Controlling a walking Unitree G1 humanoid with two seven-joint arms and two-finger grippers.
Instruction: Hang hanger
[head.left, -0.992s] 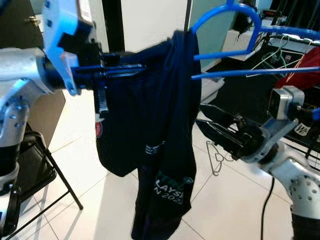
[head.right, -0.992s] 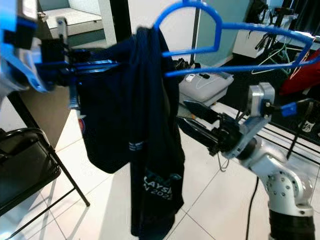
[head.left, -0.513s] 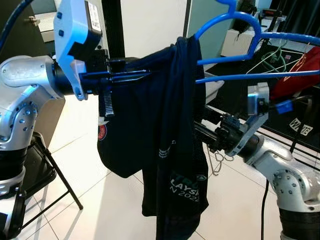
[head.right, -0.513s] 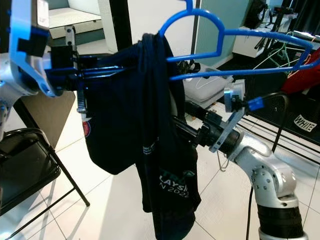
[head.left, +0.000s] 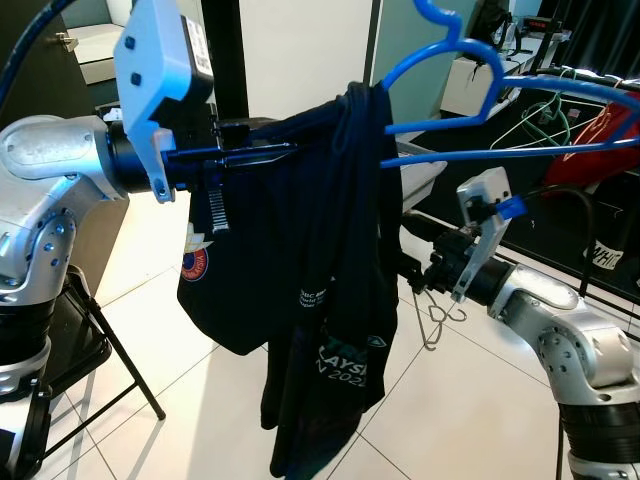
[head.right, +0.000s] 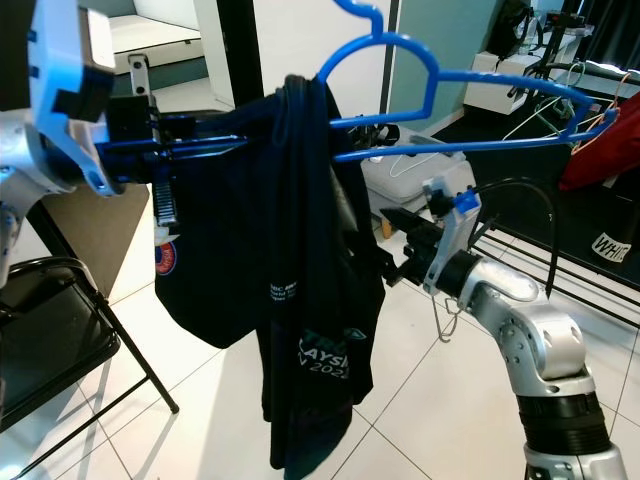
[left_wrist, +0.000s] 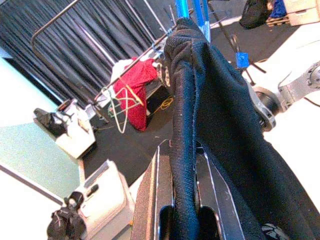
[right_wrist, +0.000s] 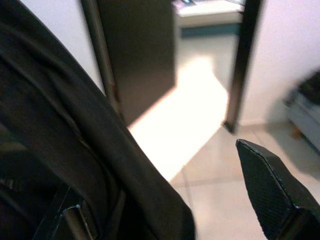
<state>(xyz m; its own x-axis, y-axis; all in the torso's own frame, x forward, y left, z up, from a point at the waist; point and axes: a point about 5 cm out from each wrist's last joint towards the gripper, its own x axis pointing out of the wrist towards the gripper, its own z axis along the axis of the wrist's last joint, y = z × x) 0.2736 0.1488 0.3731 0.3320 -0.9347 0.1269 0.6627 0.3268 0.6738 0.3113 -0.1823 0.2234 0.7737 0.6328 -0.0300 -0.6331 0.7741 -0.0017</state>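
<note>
Since a second ago the right gripper (head.right: 395, 262) has moved in from clear of the garment to press against the hanging dark navy jersey (head.left: 310, 300), and the blue hanger (head.left: 470, 100) has sunk a little so its hook rides lower. That gripper's fingers are spread wide, one fingertip (right_wrist: 270, 192) standing free with the jersey cloth lying against the other side; its silver forearm reaches across from the right, elbow bent low. The left gripper (head.left: 255, 155) is clamped on the hanger's end with the jersey bunched between its fingers, the left arm raised and held level at shoulder height. The jersey drapes over the hanger's left half, hanging down toward the white tiled floor (head.left: 470, 400). Behind the hanger stands a clothes rack (left_wrist: 100, 75) carrying a red garment (left_wrist: 132, 92).
</note>
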